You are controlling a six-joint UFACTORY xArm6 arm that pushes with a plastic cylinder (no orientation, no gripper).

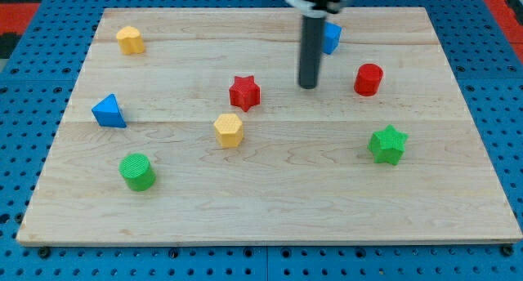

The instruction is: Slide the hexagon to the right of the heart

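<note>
The yellow hexagon (pixel 229 129) lies near the middle of the wooden board (pixel 270 207). The yellow heart (pixel 129 40) lies at the view's top left, far from the hexagon. My tip (pixel 308 86) rests on the board up and to the right of the hexagon and touches no block. It stands between the red star (pixel 244 92) on its left and the red cylinder (pixel 368 79) on its right.
A blue block (pixel 331 37) sits partly behind the rod at the top. A blue triangle (pixel 108 111) lies at the left, a green cylinder (pixel 137 171) at the lower left, and a green star (pixel 387 144) at the right.
</note>
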